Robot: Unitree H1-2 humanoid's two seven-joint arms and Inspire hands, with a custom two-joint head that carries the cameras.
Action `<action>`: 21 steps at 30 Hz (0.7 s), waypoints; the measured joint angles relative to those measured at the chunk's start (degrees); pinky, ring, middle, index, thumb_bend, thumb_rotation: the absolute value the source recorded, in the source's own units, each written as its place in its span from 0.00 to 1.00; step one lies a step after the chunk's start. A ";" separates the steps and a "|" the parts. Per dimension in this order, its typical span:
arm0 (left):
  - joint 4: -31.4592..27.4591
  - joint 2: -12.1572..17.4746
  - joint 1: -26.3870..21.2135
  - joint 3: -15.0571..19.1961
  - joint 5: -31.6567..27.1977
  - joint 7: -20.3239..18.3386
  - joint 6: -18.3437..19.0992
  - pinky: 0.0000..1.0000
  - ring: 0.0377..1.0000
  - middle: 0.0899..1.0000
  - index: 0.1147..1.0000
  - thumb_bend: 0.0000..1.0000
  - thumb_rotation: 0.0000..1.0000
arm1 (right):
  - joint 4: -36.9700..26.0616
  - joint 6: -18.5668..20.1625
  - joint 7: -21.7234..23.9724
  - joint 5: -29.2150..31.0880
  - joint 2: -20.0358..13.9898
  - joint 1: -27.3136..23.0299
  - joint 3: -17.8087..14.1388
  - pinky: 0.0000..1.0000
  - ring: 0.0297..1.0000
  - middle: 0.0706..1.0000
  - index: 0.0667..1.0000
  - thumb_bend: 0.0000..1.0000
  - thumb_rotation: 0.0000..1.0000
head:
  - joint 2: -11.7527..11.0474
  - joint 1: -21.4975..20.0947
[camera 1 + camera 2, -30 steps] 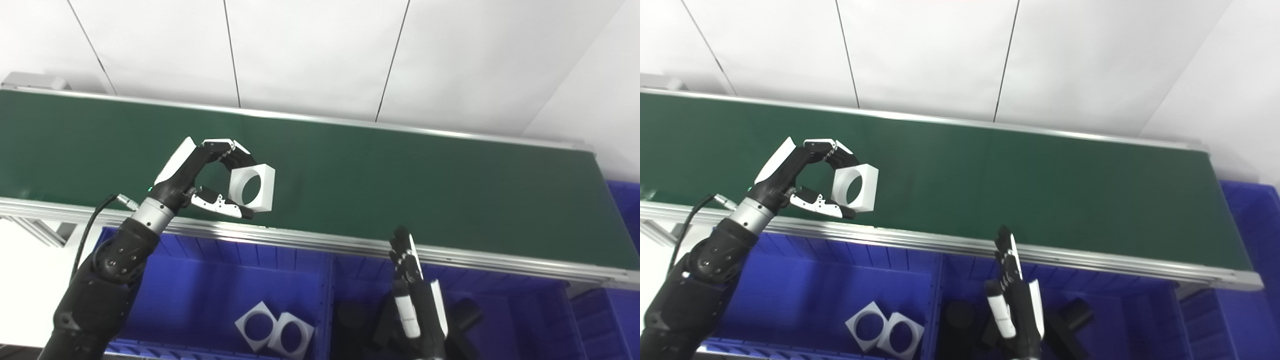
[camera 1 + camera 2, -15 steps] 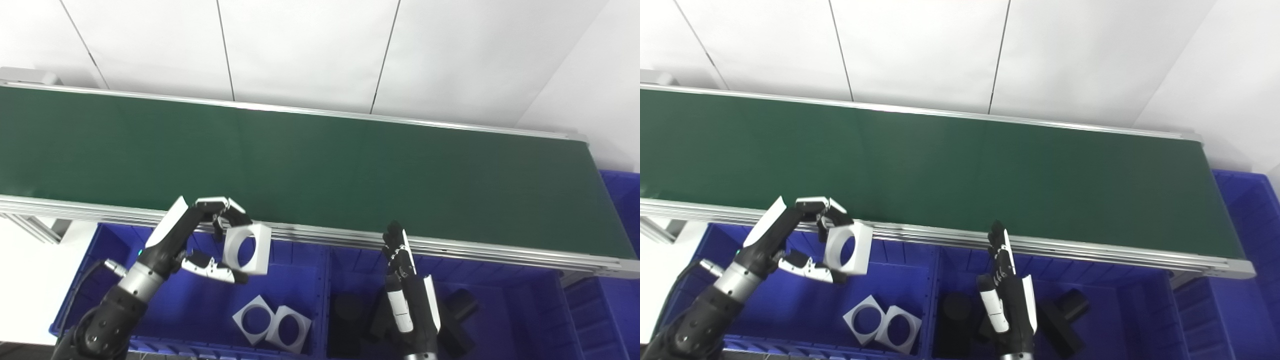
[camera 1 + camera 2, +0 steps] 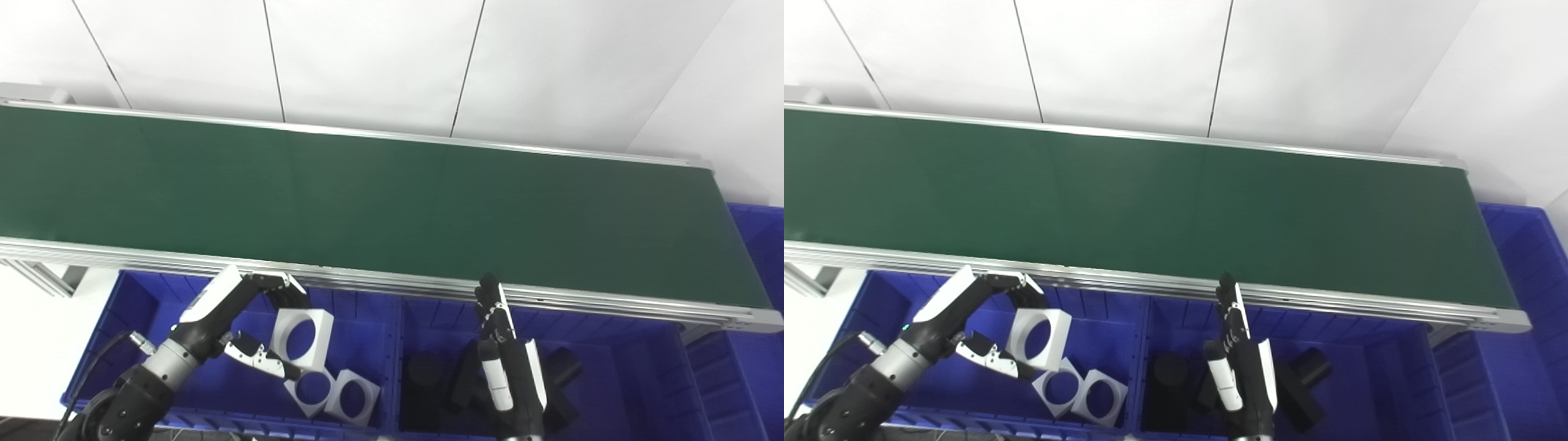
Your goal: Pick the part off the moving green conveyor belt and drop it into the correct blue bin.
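Left eye view: your left hand (image 3: 236, 318) sits inside the left blue bin (image 3: 131, 318), just below the conveyor's near rail. The white square part with a round hole (image 3: 301, 331) is in that bin, held between your fingers and thumb above the two white square parts (image 3: 334, 395) already lying there. The fingers (image 3: 283, 288) arch above its top edge and the thumb (image 3: 260, 358) runs along its lower left corner. Contact at the thumb looks likely; the upper fingers meet the part's top edge, so you can call this a grasp. The hand reads as spread around the part, fingers apart, not clenched.

The green conveyor belt (image 3: 380, 202) above the left blue bin carries nothing in either view.

Your right hand (image 3: 505, 361) is over the next bin to the right (image 3: 618, 343), fingers straight and together, pointing up toward the rail, holding nothing. Its fingertips overlap the near rail in the picture; you can't tell if they touch. Dark cylindrical and blocky parts (image 3: 1167, 373) lie in that bin around and under the hand.

Another blue bin (image 3: 1522, 245) sits further right, past the belt's end. The white panelled wall (image 3: 367, 55) is behind the belt.
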 measured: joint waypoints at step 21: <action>-2.98 0.24 -0.88 -5.64 19.91 -3.91 13.67 0.67 0.74 0.72 0.59 0.59 0.02 | -4.59 0.06 0.59 3.11 -0.25 4.86 1.69 1.00 1.00 1.00 1.00 0.70 0.86 | 0.35 0.97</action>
